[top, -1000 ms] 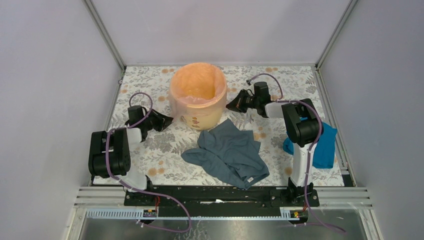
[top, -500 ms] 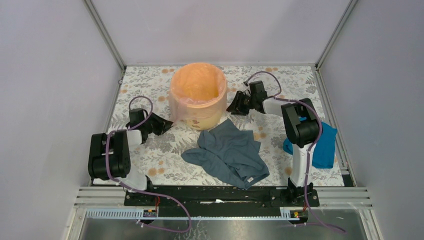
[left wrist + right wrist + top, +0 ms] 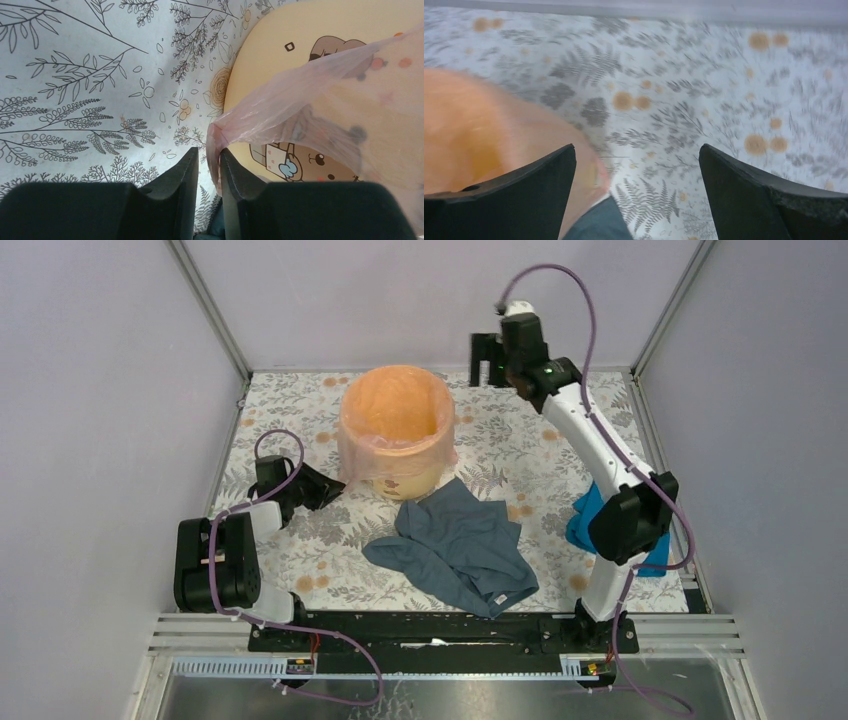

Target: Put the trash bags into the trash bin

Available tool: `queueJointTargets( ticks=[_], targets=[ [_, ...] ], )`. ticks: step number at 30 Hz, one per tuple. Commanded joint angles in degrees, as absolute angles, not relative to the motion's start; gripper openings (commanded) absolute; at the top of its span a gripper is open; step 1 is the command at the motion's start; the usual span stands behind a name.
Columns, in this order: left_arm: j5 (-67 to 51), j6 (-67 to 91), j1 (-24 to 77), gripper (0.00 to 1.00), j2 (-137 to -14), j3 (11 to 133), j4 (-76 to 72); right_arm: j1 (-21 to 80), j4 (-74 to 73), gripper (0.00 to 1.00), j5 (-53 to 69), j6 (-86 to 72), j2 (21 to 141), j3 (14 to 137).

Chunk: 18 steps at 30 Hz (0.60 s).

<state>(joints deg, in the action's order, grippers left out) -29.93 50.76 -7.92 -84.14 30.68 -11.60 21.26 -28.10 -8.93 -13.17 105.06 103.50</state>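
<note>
The trash bin (image 3: 402,480), a yellow-orange bucket, stands on the flowered table at back centre. The pale-pink trash bag (image 3: 350,452) lines it, its film folded over the rim and down the outside. My left gripper (image 3: 333,485) sits low at the bin's left foot. In the left wrist view its fingers (image 3: 187,170) stand a narrow gap apart, and a pinch of bag film (image 3: 300,95) hangs between them against the right finger, in front of the bin's wall (image 3: 280,40). My right gripper (image 3: 483,360) is raised high behind the bin's right side, wide open and empty (image 3: 636,150).
A grey-blue garment (image 3: 455,545) lies crumpled in front of the bin. A bright blue cloth (image 3: 655,545) lies at the right edge, partly behind the right arm. Enclosure walls stand close on three sides.
My right gripper let go beside the bin's right side, opened wide and rose up toward the back wall. My left gripper's jaws parted slightly at the bin's left.
</note>
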Motion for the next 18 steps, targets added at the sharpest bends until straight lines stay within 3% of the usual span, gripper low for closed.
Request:
queueJointTargets(
  ticks=[1, 7, 14, 18],
  targets=[
    [-29.7, 49.9, -7.7, 0.27, -83.4, 31.4, -13.1, 35.0, -35.0, 1.00, -14.2, -2.0, 104.8, 116.1],
    [-29.8, 49.8, -7.6, 0.28, -82.8, 30.7, -13.0, 43.0, -37.5, 1.00, -3.3, 2.3, 114.9, 127.0],
    [-30.1, 49.7, -7.6, 0.29, -81.8, 30.2, -12.8, 43.9, -48.8, 1.00, -4.0, 4.3, 128.6, 138.7],
    [-30.3, 49.7, -7.6, 0.30, -81.8, 30.3, -13.1, 44.2, -50.7, 1.00, -3.7, 6.3, 130.9, 137.6]
  ],
)
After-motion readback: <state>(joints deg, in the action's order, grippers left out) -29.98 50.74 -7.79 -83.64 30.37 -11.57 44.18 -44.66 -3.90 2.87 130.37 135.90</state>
